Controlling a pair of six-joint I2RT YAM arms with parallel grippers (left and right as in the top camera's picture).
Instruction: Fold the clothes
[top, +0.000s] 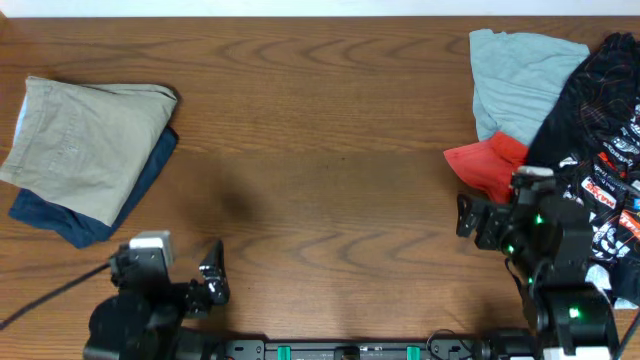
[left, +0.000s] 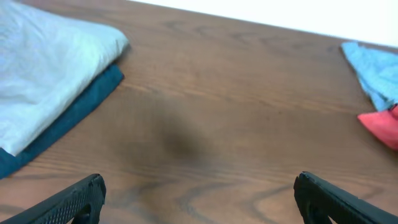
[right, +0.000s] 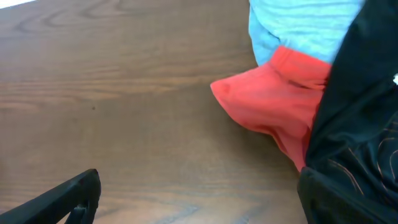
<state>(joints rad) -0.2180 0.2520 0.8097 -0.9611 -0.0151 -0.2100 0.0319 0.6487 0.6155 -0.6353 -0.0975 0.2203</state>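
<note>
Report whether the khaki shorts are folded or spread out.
Folded: the khaki shorts lie as a compact layered rectangle atop a folded navy garment.

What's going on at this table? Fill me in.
Two robot arms are partway through folding clothes on a wooden table. Folded khaki shorts sit stacked on a folded navy piece at the far left. An unfolded heap waits on the right: a light-blue piece, a red piece and a black printed piece. The left gripper is open and empty over bare wood. The right gripper is open too, close to the red piece but holding nothing.
</note>
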